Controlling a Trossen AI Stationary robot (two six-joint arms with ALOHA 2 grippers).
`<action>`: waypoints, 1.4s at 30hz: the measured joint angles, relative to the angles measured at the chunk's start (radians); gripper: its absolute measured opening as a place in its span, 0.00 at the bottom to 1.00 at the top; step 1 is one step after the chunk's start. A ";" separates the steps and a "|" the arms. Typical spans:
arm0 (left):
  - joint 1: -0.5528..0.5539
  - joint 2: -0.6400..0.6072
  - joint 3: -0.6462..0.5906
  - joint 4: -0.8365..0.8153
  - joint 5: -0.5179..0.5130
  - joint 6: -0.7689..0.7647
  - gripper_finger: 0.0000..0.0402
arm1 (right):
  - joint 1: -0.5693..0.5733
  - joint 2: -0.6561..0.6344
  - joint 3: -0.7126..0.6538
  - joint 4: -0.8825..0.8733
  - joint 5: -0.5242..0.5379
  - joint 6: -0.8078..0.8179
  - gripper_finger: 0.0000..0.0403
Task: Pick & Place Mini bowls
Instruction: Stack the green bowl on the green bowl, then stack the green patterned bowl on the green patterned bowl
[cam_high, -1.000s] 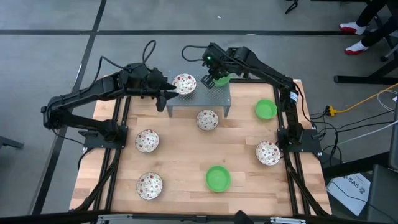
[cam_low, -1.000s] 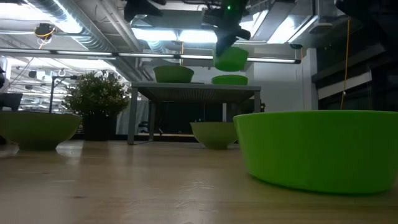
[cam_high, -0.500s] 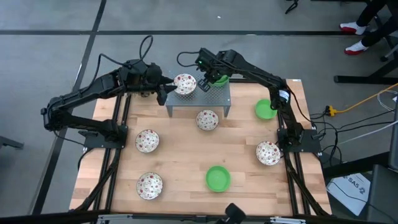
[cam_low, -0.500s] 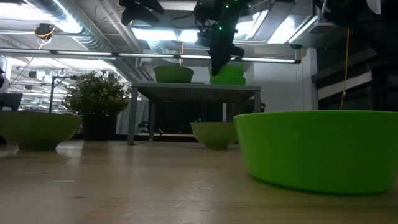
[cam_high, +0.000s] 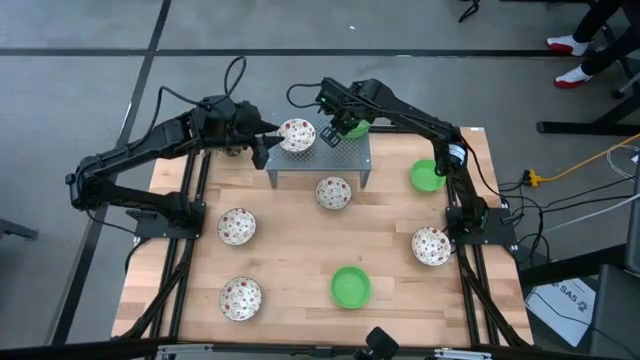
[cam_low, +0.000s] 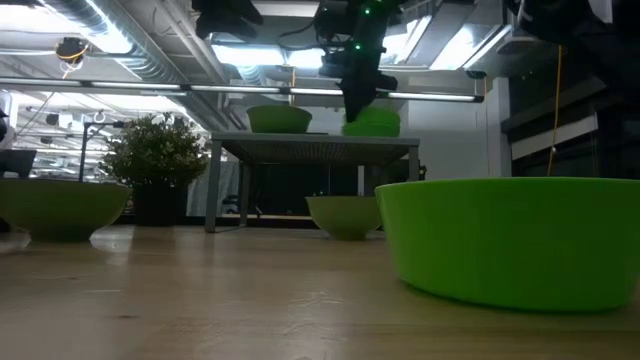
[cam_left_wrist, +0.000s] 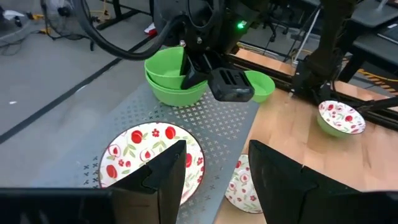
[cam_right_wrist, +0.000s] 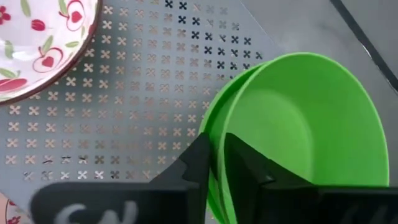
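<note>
Wooden table (cam_high: 300, 250) carries the grey stand (cam_high: 345, 160); on it the right gripper (cam_right_wrist: 214, 155) straddles the rim of the top green bowl (cam_right_wrist: 292, 124), nested in another, grip slackening. Placement under way; next, release fully and lift clear. Left gripper (cam_left_wrist: 214, 165), spread and empty, hovers over the speckled bowl (cam_left_wrist: 146, 152).

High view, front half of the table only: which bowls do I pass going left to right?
Patterned bowl → patterned bowl → green bowl → patterned bowl.

Right gripper (cam_right_wrist: 214, 163) lowered green bowl (cam_right_wrist: 298, 130) onto another.
</note>
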 joint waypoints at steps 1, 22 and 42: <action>0.000 0.000 0.000 0.000 -0.006 0.006 0.42 | 0.000 0.000 0.000 0.000 -0.006 0.004 0.15; 0.000 0.000 0.000 0.001 -0.016 0.016 0.42 | 0.000 -0.078 0.006 0.000 -0.077 0.012 0.35; 0.000 0.001 0.000 0.001 -0.044 0.016 0.43 | 0.000 -0.094 -0.097 0.032 -0.154 -0.026 0.06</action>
